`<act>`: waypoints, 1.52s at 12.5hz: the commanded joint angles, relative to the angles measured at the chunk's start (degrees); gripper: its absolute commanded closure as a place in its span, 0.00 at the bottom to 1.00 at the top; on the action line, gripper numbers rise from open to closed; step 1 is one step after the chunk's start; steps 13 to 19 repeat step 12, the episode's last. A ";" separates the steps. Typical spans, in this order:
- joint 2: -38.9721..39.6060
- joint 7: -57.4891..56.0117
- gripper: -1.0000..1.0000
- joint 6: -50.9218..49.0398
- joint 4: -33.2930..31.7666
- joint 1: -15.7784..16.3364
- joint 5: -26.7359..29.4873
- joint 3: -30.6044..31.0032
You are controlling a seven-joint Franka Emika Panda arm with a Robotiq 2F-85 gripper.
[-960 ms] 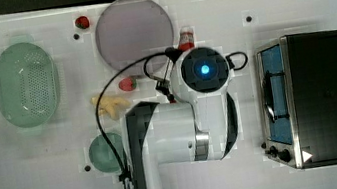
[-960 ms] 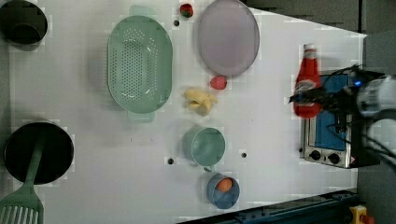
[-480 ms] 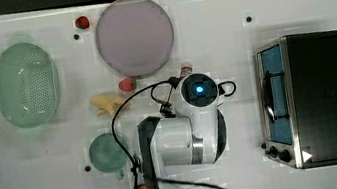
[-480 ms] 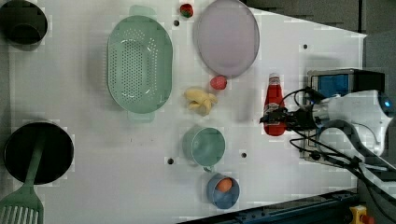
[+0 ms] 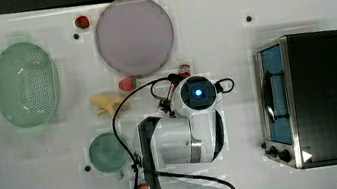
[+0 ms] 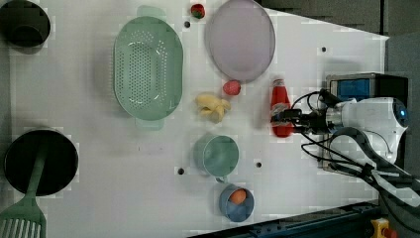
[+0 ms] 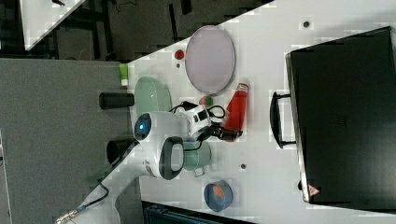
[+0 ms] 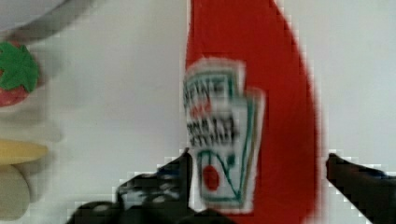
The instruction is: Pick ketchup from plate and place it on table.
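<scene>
Ketchup (image 6: pixel 282 110) (glossy red, tapered) lies on smooth white table (image 6: pixel 99 198); gripper (image 8: pixel 254 175) fingers spread beside it.

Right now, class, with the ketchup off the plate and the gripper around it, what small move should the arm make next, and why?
Probably draw straight back and up. The ketchup lies on the table, clear of the plate, and the gripper looks open, with a gap showing on one side in the wrist view. A sideways move could roll the bottle.
</scene>
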 commanded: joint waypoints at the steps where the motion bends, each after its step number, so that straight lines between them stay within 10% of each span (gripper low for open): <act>1: -2.99 2.22 0.00 0.00 1.89 -0.35 0.23 0.53; 12: -14.27 24.26 0.00 -30.75 24.91 -0.03 0.23 2.03; 19: -14.27 24.26 0.00 -30.75 24.91 -0.03 0.23 2.03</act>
